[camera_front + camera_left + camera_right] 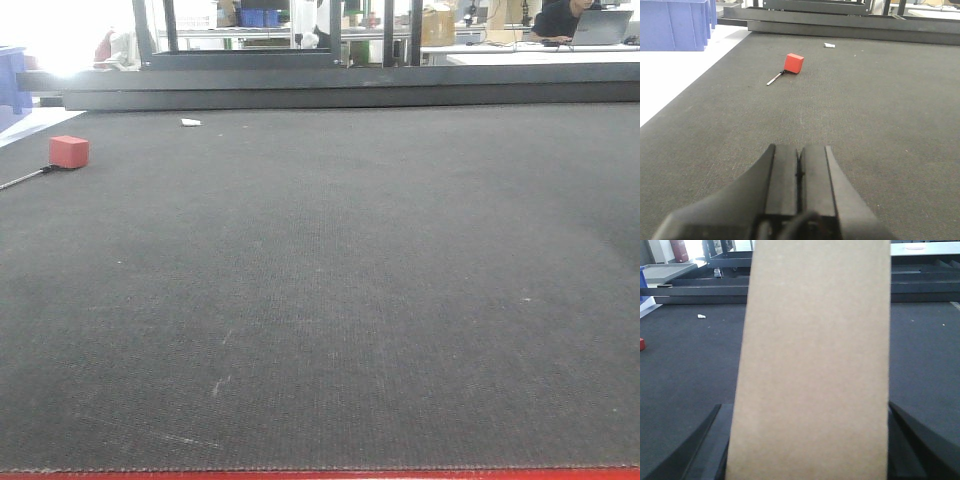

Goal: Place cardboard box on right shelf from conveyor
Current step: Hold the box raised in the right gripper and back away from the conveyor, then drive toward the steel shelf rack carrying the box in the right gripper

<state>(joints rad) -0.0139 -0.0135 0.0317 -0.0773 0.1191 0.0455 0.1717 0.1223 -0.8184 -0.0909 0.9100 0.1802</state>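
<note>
From the front, the conveyor fills nearly the whole frame, with its thin red front edge along the bottom and a dark rail across the far side. A small red block sits near the belt's far left corner with a thin rod touching it and running out toward the left edge. A white scrap lies close to the far edge. Beyond the rail, a person sits at a laptop on a table. In the left wrist view, the left gripper hangs low over the belt, its two dark fingers pressed flat together with nothing between them. Ahead of it lie the same red block, rod and scrap, and a blue crate stands off the belt's far left corner. In the right wrist view, the cardboard box stands as a tall plain tan slab filling the middle of the frame. The right gripper is clamped on it, with its dark fingers set wide against either side. The box's lower end is out of the frame, so whether it rests on the belt cannot be told.
</note>
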